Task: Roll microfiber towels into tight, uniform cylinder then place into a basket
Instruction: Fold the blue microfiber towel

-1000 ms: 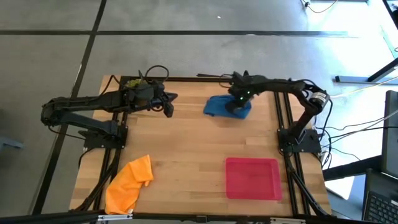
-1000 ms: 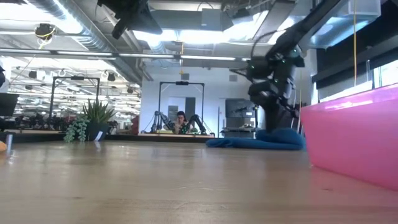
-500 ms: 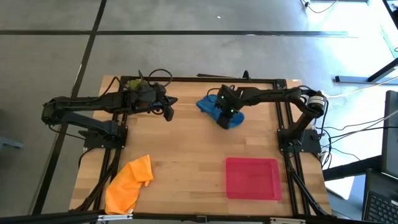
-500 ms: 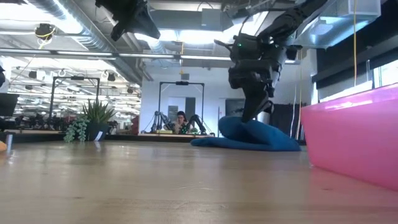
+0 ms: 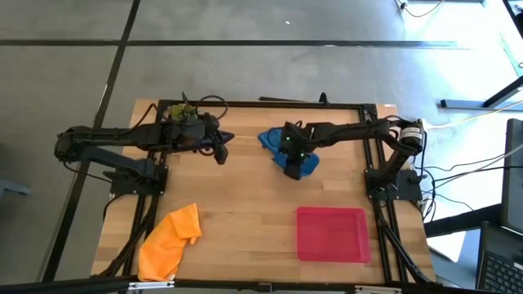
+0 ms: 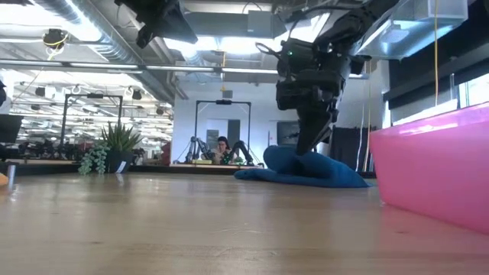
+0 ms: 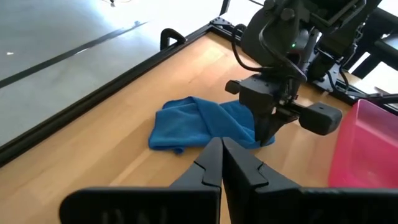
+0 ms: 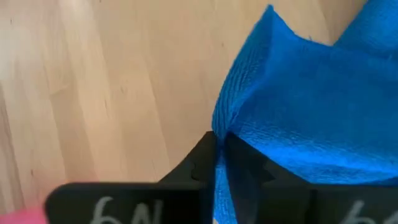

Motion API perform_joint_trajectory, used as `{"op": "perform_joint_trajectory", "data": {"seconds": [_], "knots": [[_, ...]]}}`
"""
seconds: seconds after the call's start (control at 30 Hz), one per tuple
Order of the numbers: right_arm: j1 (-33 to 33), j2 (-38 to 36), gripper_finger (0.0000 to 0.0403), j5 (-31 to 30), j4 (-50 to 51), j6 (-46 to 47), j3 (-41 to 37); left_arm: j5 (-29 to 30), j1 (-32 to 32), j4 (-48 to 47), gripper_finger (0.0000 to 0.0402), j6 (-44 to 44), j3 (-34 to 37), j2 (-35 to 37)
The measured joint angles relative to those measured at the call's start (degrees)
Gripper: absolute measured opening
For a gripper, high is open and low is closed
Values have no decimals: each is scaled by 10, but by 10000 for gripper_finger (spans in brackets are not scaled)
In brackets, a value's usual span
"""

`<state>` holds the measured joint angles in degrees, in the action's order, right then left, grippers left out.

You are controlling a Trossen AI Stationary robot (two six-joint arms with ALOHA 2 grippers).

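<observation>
Blue towel [image 5: 278, 144] bunched on desk's [image 5: 245, 204] far middle; soft, light, floppy. Right end effector [image 5: 292, 155] pinching a thin fold; best gripped at an edge. Left end effector [image 5: 219, 152] closed, empty, hovering left of it.

— Behind, mid-table: towel [image 5: 288, 149] under right gripper [image 5: 292, 160]. Left gripper [image 5: 221, 152] well apart to its left.

— In front?

— Tray [image 5: 332, 234] on table [image 5: 245, 204], front right; second towel [image 5: 170, 241] at front left corner, well apart.
</observation>
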<state>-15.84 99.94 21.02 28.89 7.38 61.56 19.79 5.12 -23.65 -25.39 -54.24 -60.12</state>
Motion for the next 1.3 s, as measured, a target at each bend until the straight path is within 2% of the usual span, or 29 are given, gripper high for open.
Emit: {"op": "perform_joint_trajectory", "data": {"seconds": [0.33, 0.47, 0.7, 0.93, 1.03, 1.3], "knots": [[16, 0, 159, -4, 0, -5, 0, 0, -4, -3, 0, 2, 0, 0], [18, 0, 186, -4, -12, -28, 5, 0, -4, -3, 0, 3, 0, 0], [30, 13, 185, -7, -104, -123, -4, 0, -4, -3, 0, 5, 0, 0], [56, 47, 181, -95, -151, -193, -5, 0, -4, -1, 0, 5, 0, 0], [57, 52, 181, -119, -158, -198, -5, 0, -4, 0, 0, 5, 0, 0], [58, 89, 181, -117, -187, -198, -5, 1, -4, 1, 0, 5, 0, 0]]}}
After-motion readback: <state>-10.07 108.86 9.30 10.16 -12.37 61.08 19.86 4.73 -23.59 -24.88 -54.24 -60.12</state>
